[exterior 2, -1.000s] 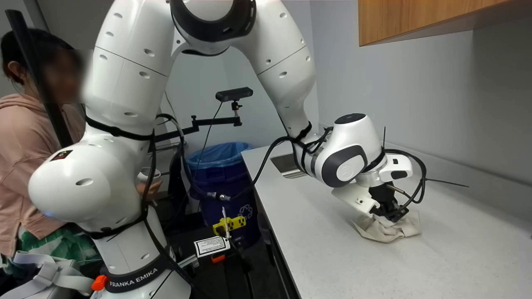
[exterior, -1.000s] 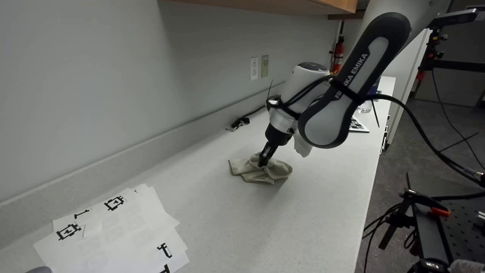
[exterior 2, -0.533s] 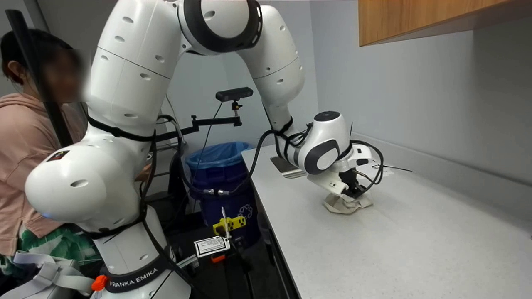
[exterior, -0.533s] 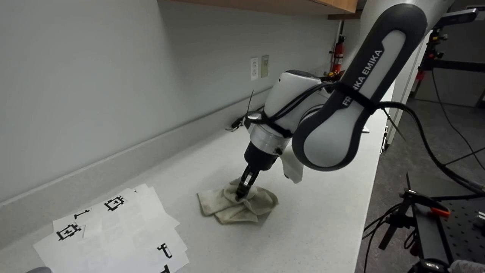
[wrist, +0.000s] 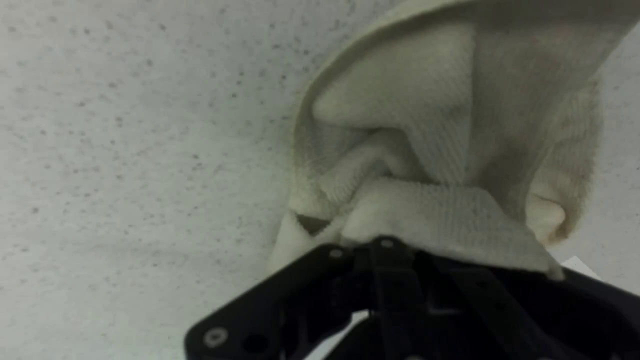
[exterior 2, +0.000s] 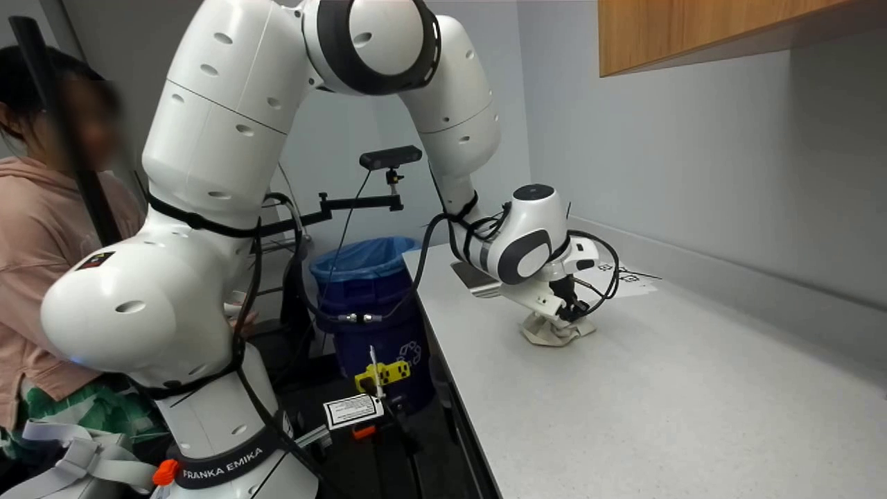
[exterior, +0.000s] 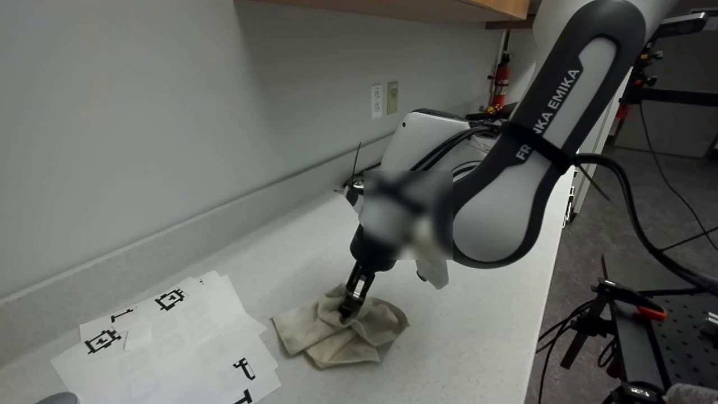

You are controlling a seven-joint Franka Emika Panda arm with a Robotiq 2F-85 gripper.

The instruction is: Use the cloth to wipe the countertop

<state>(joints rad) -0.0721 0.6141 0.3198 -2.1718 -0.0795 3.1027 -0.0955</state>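
Note:
The cloth (exterior: 359, 342) is beige-grey, bunched and folded, and lies on the pale speckled countertop (exterior: 465, 336). It also shows in an exterior view (exterior 2: 549, 333) as a small heap under the gripper (exterior 2: 569, 314). In the other picture of the scene my gripper (exterior: 349, 310) points down at a tilt into the cloth's middle, its fingertips sunk in the folds. In the wrist view the cloth (wrist: 420, 85) fills the upper right, and a fold lies over the gripper's front (wrist: 395, 250). The fingers are close together with cloth between them; the tips are hidden by fabric.
Printed paper sheets (exterior: 179, 342) lie on the counter close to the cloth, near the backsplash (exterior: 185, 235). A wooden cabinet (exterior 2: 727, 34) hangs above. A metal sink (exterior 2: 479, 277) is set in the counter. A person (exterior 2: 48, 277) stands behind the arm's base.
My gripper has slid the cloth along the countertop toward the printed papers, staying low. Most of the movement is in the first half second. The grip looks unchanged.

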